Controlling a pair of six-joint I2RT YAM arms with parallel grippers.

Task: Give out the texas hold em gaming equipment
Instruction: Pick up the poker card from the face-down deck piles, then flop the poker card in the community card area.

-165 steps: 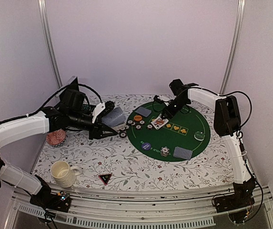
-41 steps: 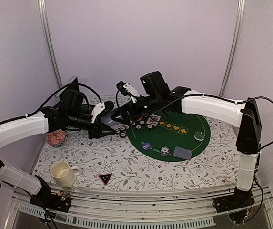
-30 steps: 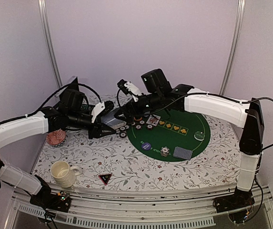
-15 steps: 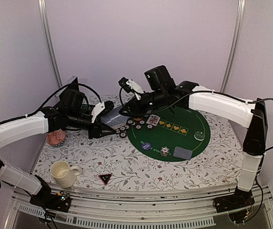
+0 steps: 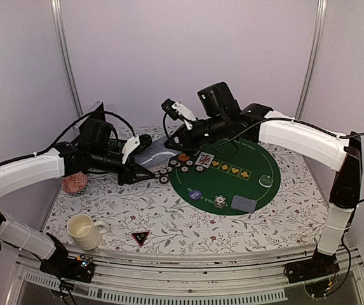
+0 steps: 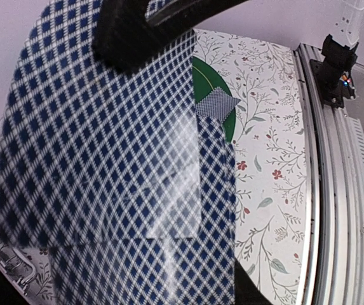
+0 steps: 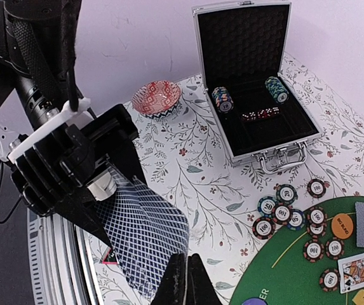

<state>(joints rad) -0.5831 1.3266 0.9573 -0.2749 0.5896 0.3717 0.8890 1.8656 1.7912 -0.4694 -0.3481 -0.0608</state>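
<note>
Left gripper [image 7: 102, 203] gripped playing cards [image 7: 147, 244] above flowery table [image 5: 169, 216], left of green mat [image 5: 248, 185]. Right gripper [image 7: 185, 283] pinched shut on cards' edge. Poker chips [image 7: 284, 214] lay at mat's left edge.

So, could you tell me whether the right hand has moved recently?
Yes: the right hand swung left, from above the green mat to the card deck held by the left hand.

The left arm [image 5: 29, 170] stretches rightward, left gripper [image 5: 147, 168] clamped on the playing cards [image 7: 145, 235], while the right arm [image 5: 296, 135] reaches across towards it, right gripper [image 7: 183, 281] pinched closed
</note>
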